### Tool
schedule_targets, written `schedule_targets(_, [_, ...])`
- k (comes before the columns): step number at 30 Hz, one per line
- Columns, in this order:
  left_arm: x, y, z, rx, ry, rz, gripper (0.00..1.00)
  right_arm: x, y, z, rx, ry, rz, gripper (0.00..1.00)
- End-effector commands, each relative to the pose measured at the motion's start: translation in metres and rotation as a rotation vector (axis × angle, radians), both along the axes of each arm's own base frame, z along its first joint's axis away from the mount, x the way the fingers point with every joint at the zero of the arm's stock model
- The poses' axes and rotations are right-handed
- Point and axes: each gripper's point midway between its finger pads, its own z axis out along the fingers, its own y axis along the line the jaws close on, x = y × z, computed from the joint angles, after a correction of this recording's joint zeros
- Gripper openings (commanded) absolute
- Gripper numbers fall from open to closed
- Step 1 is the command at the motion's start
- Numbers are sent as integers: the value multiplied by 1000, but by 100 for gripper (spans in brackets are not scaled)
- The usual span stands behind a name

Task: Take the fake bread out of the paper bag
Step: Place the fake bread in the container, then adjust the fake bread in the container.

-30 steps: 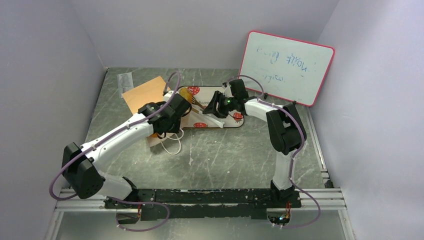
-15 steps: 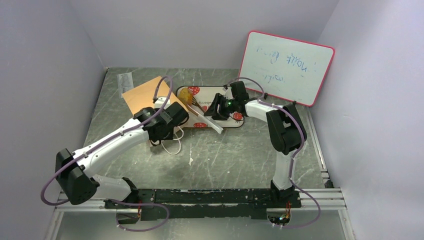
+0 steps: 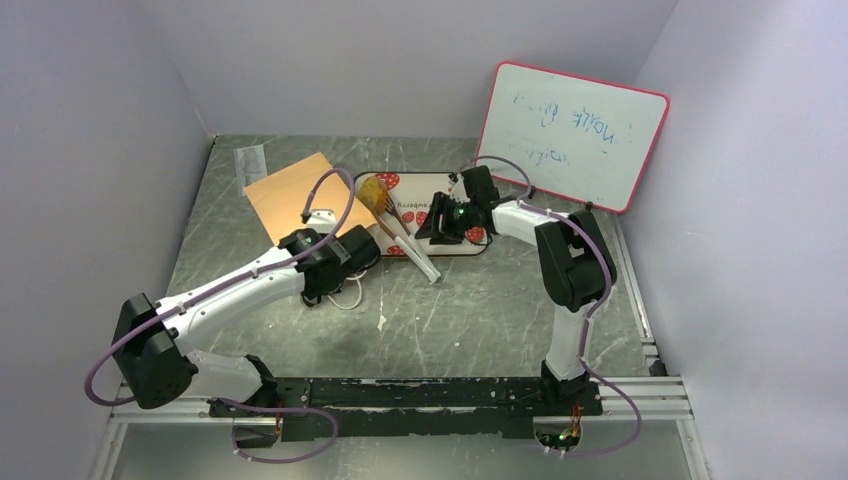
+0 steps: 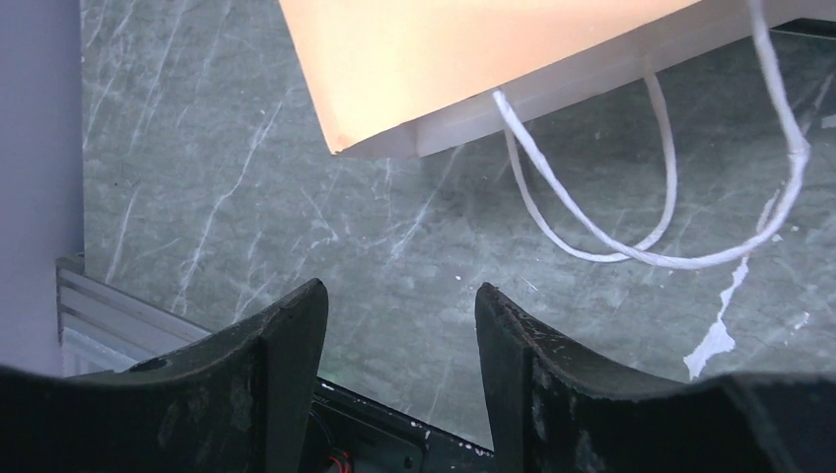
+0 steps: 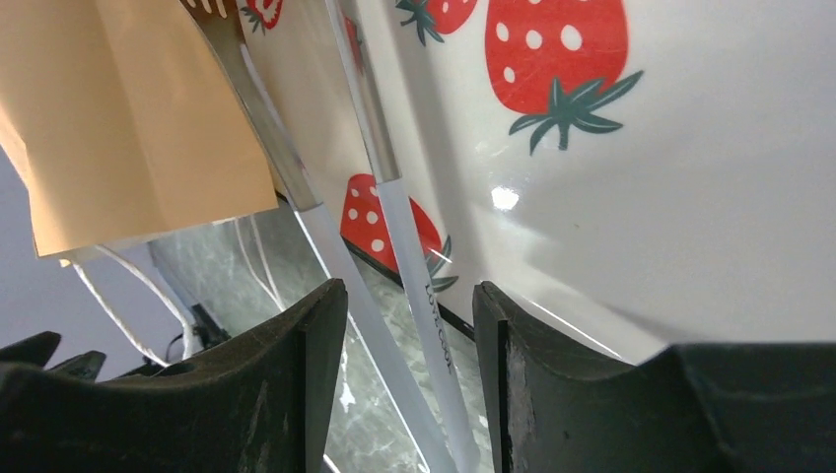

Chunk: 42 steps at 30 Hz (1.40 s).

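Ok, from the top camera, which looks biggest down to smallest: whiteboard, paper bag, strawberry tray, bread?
1. whiteboard
2-3. paper bag and strawberry tray: they look about alike, and both are partly covered
4. bread, the smallest

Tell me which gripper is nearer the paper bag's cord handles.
Left. The left gripper hovers open just short of the cord handles at the paper bag's end; the right gripper is over the strawberry tray, farther off.
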Motion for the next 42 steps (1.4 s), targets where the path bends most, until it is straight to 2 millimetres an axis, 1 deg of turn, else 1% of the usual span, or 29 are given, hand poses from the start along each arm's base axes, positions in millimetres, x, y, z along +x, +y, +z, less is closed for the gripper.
schedule_targets(1, [0, 15, 4, 55, -79, 71, 53, 8, -9, 25, -87, -148, 14, 51])
schedule_targets(4, [-3, 20, 1, 70, -89, 109, 55, 8, -9, 29, -145, -201, 22, 53])
schedule_targets(6, [-1, 27, 2, 102, -124, 137, 57, 9, -8, 32, -184, -242, 25, 55])
schedule_targets(8, [1, 29, 3, 116, -146, 155, 59, 8, -6, 33, -220, -275, 36, 56])
schedule_targets(11, [8, 25, 3, 113, -180, 156, 61, 8, -7, 34, -267, -303, 35, 58])
schedule_targets(13, [13, 23, 3, 116, -200, 148, 62, 1, 0, 33, -279, -314, 48, 58])
schedule_targets(20, [27, 20, -2, 165, -237, 80, 70, -8, 4, 33, -293, -335, 41, 58])
schedule_targets(24, [37, 12, -7, 165, -242, 31, 71, -14, 7, 32, -292, -336, 37, 59])
schedule_targets(27, [42, 13, -10, 164, -232, 24, 72, -17, 8, 32, -302, -340, 40, 59])
schedule_targets(32, [56, 18, -13, 153, -223, 19, 73, -23, 7, 27, -337, -349, 51, 61])
schedule_targets(38, [80, 20, -17, 152, -207, -8, 73, -27, 8, 23, -357, -354, 54, 63])
schedule_targets(42, [91, 14, -17, 143, -210, -30, 73, -27, 6, 23, -371, -357, 53, 63])
